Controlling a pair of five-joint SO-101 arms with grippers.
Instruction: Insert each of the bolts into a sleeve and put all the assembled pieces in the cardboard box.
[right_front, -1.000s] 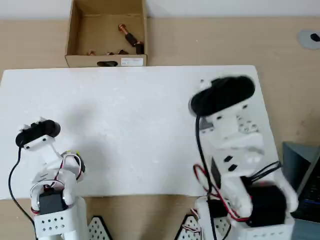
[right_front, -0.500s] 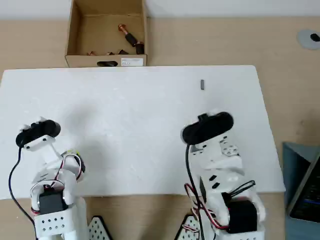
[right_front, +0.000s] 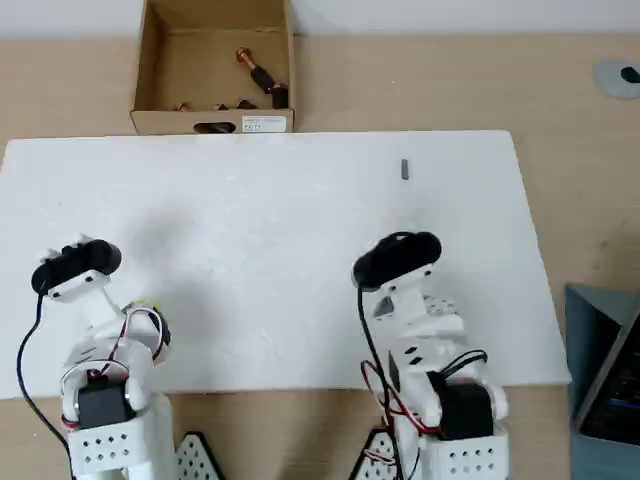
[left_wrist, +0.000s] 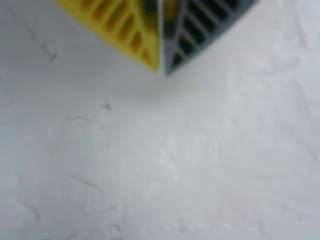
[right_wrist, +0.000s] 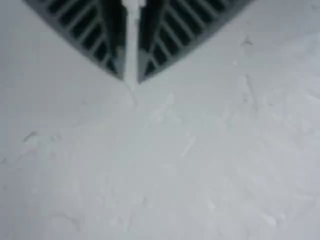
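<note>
The cardboard box (right_front: 142, 70) stands past the far edge of the white mat. Inside it lies an assembled bolt and sleeve (right_front: 262, 76), with more pieces (right_front: 215, 105) along its near wall. A small grey sleeve (right_front: 405, 169) lies alone on the mat at the far right. The left arm (right_front: 77, 264) is folded at the near left corner. The right arm (right_front: 397, 258) is folded at the near right, well short of the sleeve. My left gripper (left_wrist: 161, 69), yellow and grey, is shut just above bare mat. My right gripper (right_wrist: 131, 76) is shut over bare mat with nothing in it.
The white mat (right_front: 250, 250) covers most of the wooden table. A dark laptop corner (right_front: 605, 360) juts in at the right edge, and a grey round disc (right_front: 620, 76) sits at the far right.
The right arm has pulled back from the far right of the mat towards its base and folded down, uncovering the small grey sleeve. The left arm has stayed still.
</note>
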